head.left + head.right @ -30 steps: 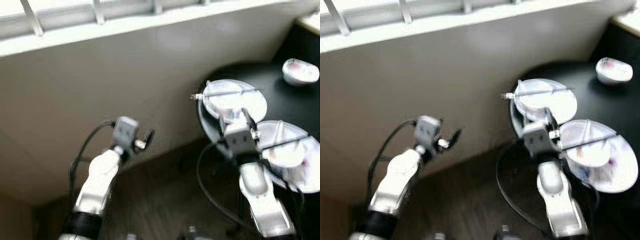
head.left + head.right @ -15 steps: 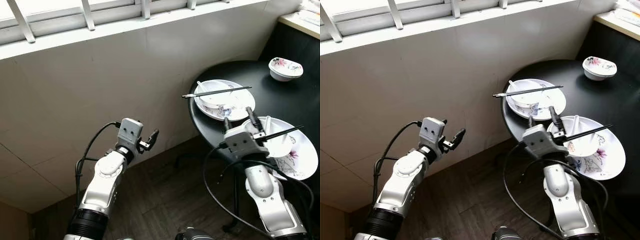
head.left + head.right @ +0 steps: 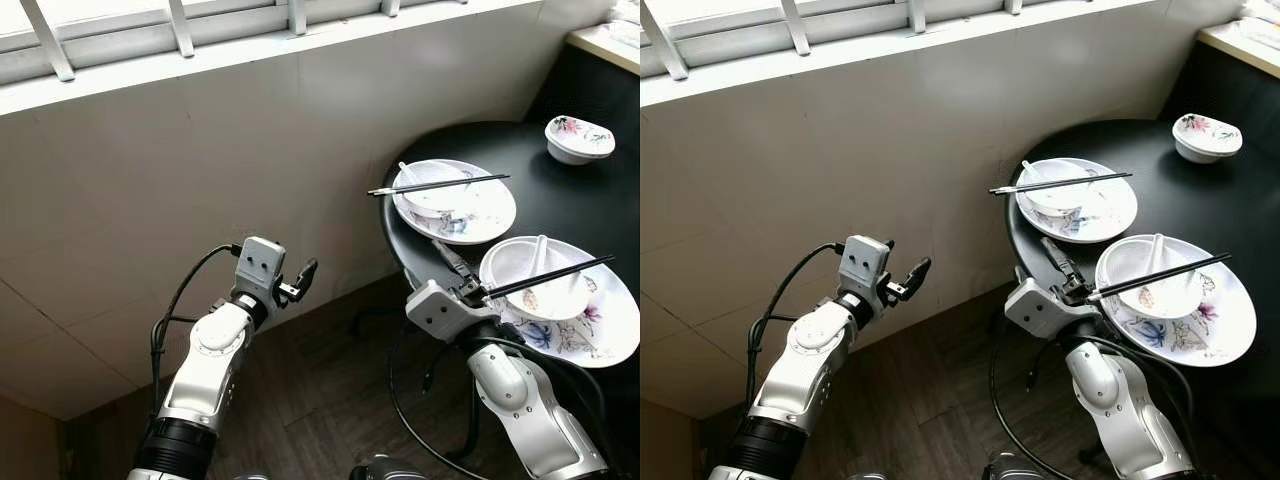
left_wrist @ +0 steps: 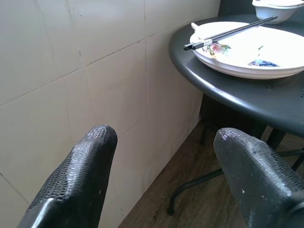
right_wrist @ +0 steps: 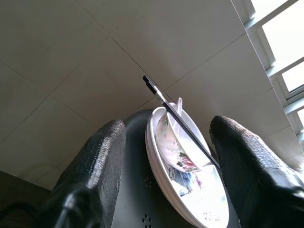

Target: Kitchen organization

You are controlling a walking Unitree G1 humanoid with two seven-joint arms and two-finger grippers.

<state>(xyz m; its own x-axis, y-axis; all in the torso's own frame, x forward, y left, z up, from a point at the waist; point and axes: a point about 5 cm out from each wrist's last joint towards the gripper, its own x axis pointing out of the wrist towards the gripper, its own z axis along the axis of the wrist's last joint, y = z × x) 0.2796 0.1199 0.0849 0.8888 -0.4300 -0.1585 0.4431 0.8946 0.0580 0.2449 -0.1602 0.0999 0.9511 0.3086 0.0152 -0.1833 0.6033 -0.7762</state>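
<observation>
Two end effectors released near a round black table (image 3: 560, 195) with used dishes.

Left end effector (image 3: 300, 278) raised by the tiled wall (image 3: 200, 180), fingers spread, holding nothing. Right end effector (image 3: 462, 282) at the table edge, fingers apart, just beside the near plate (image 3: 600, 335), contact unclear. Near bowl (image 3: 535, 280) on that plate carries chopsticks (image 3: 550, 277); far plate (image 3: 480, 215) behind it, small bowl (image 3: 578, 138) well apart at the back.
</observation>
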